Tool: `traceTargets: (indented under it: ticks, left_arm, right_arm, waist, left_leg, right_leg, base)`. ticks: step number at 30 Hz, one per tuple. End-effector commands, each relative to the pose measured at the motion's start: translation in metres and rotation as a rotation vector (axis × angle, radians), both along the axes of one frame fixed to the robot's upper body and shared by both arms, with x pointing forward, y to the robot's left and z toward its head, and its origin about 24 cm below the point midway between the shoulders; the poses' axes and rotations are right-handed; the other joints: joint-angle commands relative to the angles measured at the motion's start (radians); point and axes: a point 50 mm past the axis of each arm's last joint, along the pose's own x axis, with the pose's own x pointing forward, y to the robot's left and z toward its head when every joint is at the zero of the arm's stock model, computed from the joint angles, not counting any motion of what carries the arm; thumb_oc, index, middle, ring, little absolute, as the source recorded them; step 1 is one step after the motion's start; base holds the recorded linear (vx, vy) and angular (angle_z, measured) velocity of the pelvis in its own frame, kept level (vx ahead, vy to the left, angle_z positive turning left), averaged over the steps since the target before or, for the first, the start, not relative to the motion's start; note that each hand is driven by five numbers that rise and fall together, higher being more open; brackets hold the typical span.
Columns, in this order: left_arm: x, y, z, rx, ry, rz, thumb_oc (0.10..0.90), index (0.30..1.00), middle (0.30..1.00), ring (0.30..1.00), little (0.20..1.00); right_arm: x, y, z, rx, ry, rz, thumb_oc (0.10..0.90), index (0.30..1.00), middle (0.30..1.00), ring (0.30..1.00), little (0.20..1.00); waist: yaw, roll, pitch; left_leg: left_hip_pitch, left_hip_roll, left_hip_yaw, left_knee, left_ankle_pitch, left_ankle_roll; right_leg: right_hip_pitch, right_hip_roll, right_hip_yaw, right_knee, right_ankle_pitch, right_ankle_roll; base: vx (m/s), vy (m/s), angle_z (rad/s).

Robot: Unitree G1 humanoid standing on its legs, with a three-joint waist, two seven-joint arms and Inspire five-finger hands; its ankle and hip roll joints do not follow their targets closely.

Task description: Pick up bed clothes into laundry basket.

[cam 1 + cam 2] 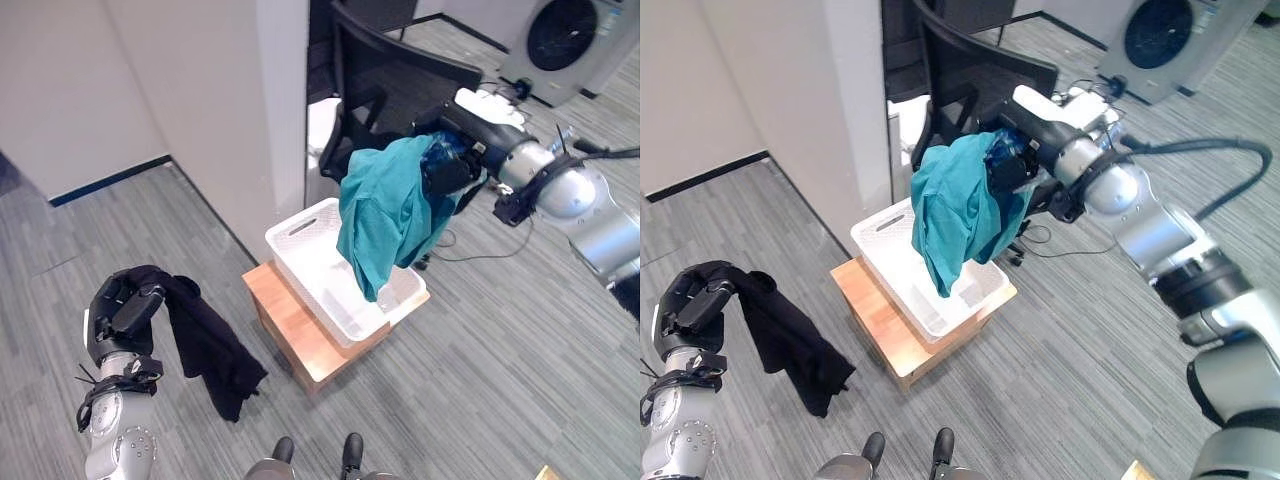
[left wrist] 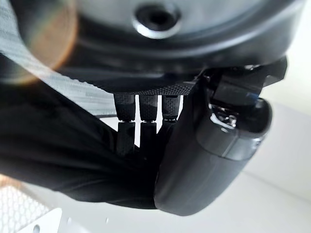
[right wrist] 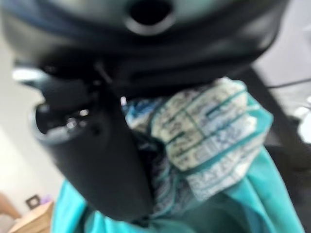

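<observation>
Teal garment hangs from the right hand in the left eye view, its lower hem dangling above the white laundry basket on a wooden stand; a black office chair stands behind that hand. Low down, the left hand holds a black garment drooping beside it

Left wrist view: fingers and thumb curl round the black cloth

Right wrist view: the thumb pins bunched teal fabric with a white patterned patch against the palm
</observation>
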Motion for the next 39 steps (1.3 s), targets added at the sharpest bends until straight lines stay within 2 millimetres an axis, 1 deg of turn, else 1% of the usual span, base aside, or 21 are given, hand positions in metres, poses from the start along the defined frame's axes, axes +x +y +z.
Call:
traceTargets:
  ticks: [1,2,6,8,9,10,12,17,19,22,24,25,27,32,33,35,38,39]
  left_arm:
    - [0.010,0.012,0.065,0.205,-0.223,-0.059,0.400,0.300,0.300,0.300,0.300]
    - [0.010,0.011,0.065,0.208,-0.225,-0.064,0.400,0.300,0.300,0.300,0.300]
    - [0.013,0.011,0.064,0.203,-0.215,-0.063,0.400,0.300,0.300,0.300,0.300]
    - [0.013,0.012,0.063,0.199,-0.211,-0.062,0.400,0.300,0.300,0.300,0.300]
    - [0.013,0.013,0.063,0.202,-0.206,-0.058,0.400,0.300,0.300,0.300,0.300]
    - [0.013,0.013,0.063,0.202,-0.206,-0.058,0.400,0.300,0.300,0.300,0.300]
    - [0.011,0.016,0.063,0.205,-0.202,-0.052,0.400,0.300,0.300,0.300,0.300]
    - [0.008,0.018,0.063,0.213,-0.196,-0.049,0.400,0.300,0.300,0.300,0.300]
    - [0.008,0.018,0.063,0.215,-0.194,-0.054,0.400,0.300,0.300,0.300,0.300]
    - [0.012,0.012,0.058,0.199,-0.182,-0.072,0.400,0.300,0.300,0.300,0.300]
    - [0.014,0.009,0.056,0.192,-0.177,-0.081,0.400,0.300,0.300,0.300,0.300]
    - [0.016,0.008,0.057,0.198,-0.182,-0.094,0.400,0.300,0.300,0.300,0.300]
    - [0.017,0.007,0.058,0.196,-0.185,-0.095,0.400,0.300,0.300,0.300,0.300]
    - [0.022,0.003,0.063,0.193,-0.214,-0.091,0.400,0.300,0.300,0.300,0.300]
    - [0.022,0.003,0.063,0.194,-0.214,-0.091,0.400,0.300,0.300,0.300,0.300]
    - [0.024,0.002,0.063,0.187,-0.217,-0.089,0.400,0.300,0.300,0.300,0.300]
    - [0.024,0.001,0.063,0.183,-0.219,-0.089,0.400,0.300,0.300,0.300,0.300]
    - [0.024,0.000,0.064,0.182,-0.224,-0.087,0.400,0.300,0.300,0.300,0.300]
  right_arm:
    - [0.009,0.013,0.056,-0.011,-0.251,-0.075,0.400,0.300,0.300,0.300,0.300]
    - [0.013,0.018,0.056,-0.012,-0.253,-0.083,0.400,0.300,0.300,0.300,0.300]
    - [0.025,0.026,0.056,-0.036,-0.256,-0.135,0.400,0.300,0.300,0.300,0.300]
    - [0.028,0.030,0.055,-0.033,-0.258,-0.148,0.400,0.300,0.300,0.300,0.300]
    - [0.030,0.038,0.054,-0.037,-0.260,-0.142,0.400,0.300,0.300,0.300,0.300]
    - [0.030,0.038,0.054,-0.037,-0.260,-0.142,0.400,0.300,0.300,0.300,0.300]
    - [0.033,0.045,0.051,-0.054,-0.255,-0.147,0.400,0.300,0.300,0.300,0.300]
    - [0.038,0.036,0.047,-0.085,-0.245,-0.206,0.400,0.300,0.300,0.300,0.300]
    - [0.040,0.030,0.047,-0.081,-0.239,-0.239,0.400,0.300,0.300,0.300,0.300]
    - [0.044,0.023,0.046,-0.081,-0.230,-0.284,0.400,0.300,0.300,0.300,0.300]
    - [0.045,0.017,0.046,-0.086,-0.225,-0.310,0.400,0.300,0.300,0.300,0.300]
    - [0.046,0.012,0.046,-0.084,-0.220,-0.340,0.400,0.300,0.300,0.300,0.300]
    - [0.047,0.012,0.045,-0.080,-0.216,-0.344,0.400,0.300,0.300,0.300,0.300]
    - [0.049,0.013,0.032,-0.058,-0.196,-0.343,0.400,0.300,0.300,0.300,0.300]
    - [0.049,0.012,0.032,-0.058,-0.196,-0.343,0.400,0.300,0.300,0.300,0.300]
    - [0.050,0.015,0.027,-0.050,-0.186,-0.343,0.400,0.300,0.300,0.300,0.300]
    - [0.051,0.015,0.025,-0.048,-0.183,-0.345,0.400,0.300,0.300,0.300,0.300]
    - [0.051,0.012,0.023,-0.032,-0.172,-0.359,0.400,0.300,0.300,0.300,0.300]
  waist:
    - [0.014,-0.020,-0.132]
    - [0.022,-0.019,-0.129]
    - [0.040,-0.008,-0.118]
    - [0.048,0.000,-0.113]
    - [0.057,0.009,-0.109]
    - [0.056,0.009,-0.110]
    - [0.067,0.018,-0.107]
    - [0.076,0.022,-0.106]
    - [0.079,0.023,-0.105]
    - [0.081,0.023,-0.103]
    - [0.079,0.028,-0.100]
    - [0.078,0.036,-0.096]
    - [0.078,0.038,-0.093]
    - [0.074,0.053,-0.077]
    - [0.074,0.052,-0.078]
    - [0.073,0.060,-0.064]
    - [0.073,0.063,-0.060]
    - [0.076,0.068,-0.049]
  left_leg:
    - [-0.082,-0.006,0.046,-0.013,0.052,-0.002]
    - [-0.091,-0.008,0.037,-0.013,0.056,-0.003]
    - [-0.126,-0.014,0.006,-0.013,0.072,-0.008]
    - [-0.141,-0.017,-0.005,-0.013,0.079,-0.011]
    - [-0.156,-0.019,-0.011,-0.013,0.084,-0.013]
    - [-0.157,-0.019,-0.011,-0.013,0.085,-0.013]
    - [-0.177,-0.022,-0.018,-0.013,0.090,-0.016]
    - [-0.193,-0.024,-0.020,-0.013,0.091,-0.018]
    - [-0.196,-0.025,-0.021,-0.013,0.091,-0.018]
    - [-0.197,-0.027,-0.025,-0.013,0.091,-0.018]
    - [-0.198,-0.029,-0.027,-0.013,0.090,-0.017]
    - [-0.209,-0.029,-0.025,-0.013,0.091,-0.016]
    - [-0.210,-0.029,-0.023,-0.013,0.090,-0.015]
    - [-0.227,-0.033,-0.019,-0.013,0.093,-0.014]
    - [-0.228,-0.033,-0.019,-0.013,0.093,-0.014]
    - [-0.240,-0.034,-0.019,-0.013,0.095,-0.013]
    - [-0.245,-0.035,-0.020,-0.013,0.096,-0.012]
    - [-0.251,-0.037,-0.023,-0.013,0.099,-0.011]
  right_leg:
    - [0.041,-0.060,-0.047,0.057,-0.101,0.059]
    - [0.038,-0.060,-0.053,0.055,-0.099,0.058]
    - [0.025,-0.058,-0.078,0.049,-0.097,0.054]
    - [0.019,-0.057,-0.088,0.043,-0.095,0.054]
    - [0.011,-0.056,-0.096,0.035,-0.092,0.053]
    - [0.010,-0.056,-0.096,0.035,-0.092,0.053]
    - [0.000,-0.053,-0.102,0.025,-0.088,0.052]
    - [-0.008,-0.049,-0.104,0.012,-0.086,0.051]
    - [-0.009,-0.048,-0.103,0.010,-0.087,0.052]
    - [-0.006,-0.049,-0.106,0.009,-0.091,0.051]
    - [-0.006,-0.050,-0.109,0.010,-0.094,0.052]
    - [-0.018,-0.051,-0.104,0.010,-0.093,0.052]
    - [-0.021,-0.051,-0.100,0.009,-0.092,0.051]
    - [-0.036,-0.051,-0.097,0.005,-0.093,0.051]
    - [-0.036,-0.051,-0.097,0.005,-0.093,0.051]
    - [-0.047,-0.051,-0.094,0.005,-0.093,0.050]
    - [-0.053,-0.051,-0.092,0.005,-0.092,0.050]
    - [-0.059,-0.050,-0.089,0.005,-0.093,0.048]
  base:
    - [-0.04,-0.025,0.15]
    - [-0.06,-0.025,0.26]
    - [-0.03,-0.020,0.35]
    - [-0.04,-0.011,0.25]
    - [-0.03,-0.006,0.25]
    - [-0.02,-0.009,0.19]
    - [0.00,-0.002,0.03]
    - [0.01,-0.001,0.03]
    - [0.02,-0.004,0.07]
    - [0.03,-0.001,0.07]
    - [0.00,0.000,0.00]
    - [0.00,0.007,-0.05]
    - [0.00,0.003,-0.02]
    - [0.00,0.000,0.00]
    - [0.00,0.000,0.00]
    - [0.00,0.000,0.00]
    - [0.00,0.000,0.00]
    - [0.00,0.000,0.00]
